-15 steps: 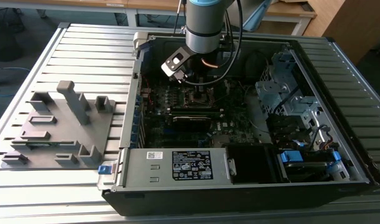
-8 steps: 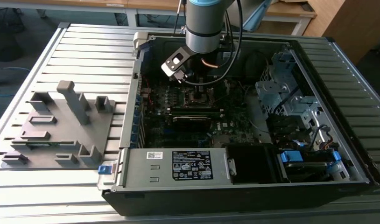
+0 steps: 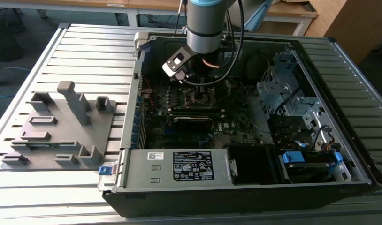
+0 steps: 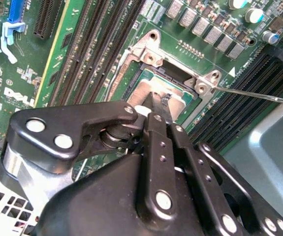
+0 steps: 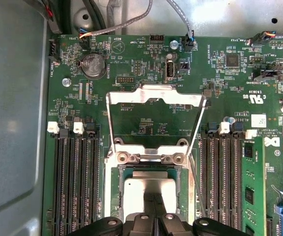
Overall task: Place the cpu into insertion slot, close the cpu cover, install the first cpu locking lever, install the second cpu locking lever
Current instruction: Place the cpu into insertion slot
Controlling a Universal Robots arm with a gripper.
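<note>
The cpu [image 5: 148, 188] lies flat in the insertion slot [image 5: 115, 196], its dull silver top showing. In the second wrist view the cpu [image 4: 146, 91] sits inside the slot's metal frame [image 4: 146, 54]. My gripper [image 5: 154, 209] hangs right over it, fingers shut together, tips at or just above the chip's top. The cpu cover [image 5: 153, 98] stands flipped open, away from the slot. A thin wire locking lever [image 4: 254, 93] sticks out sideways, unlatched. In the exterior view the gripper [image 3: 200, 86] is low inside the open computer case.
Long black memory slots [image 5: 75, 182] flank the socket on both sides. The case walls [image 3: 316, 51] and a drive cage [image 3: 278, 89] ring the motherboard. A power supply [image 3: 178, 166] sits at the near end. A grey fixture plate [image 3: 59, 126] lies on the exterior view's left.
</note>
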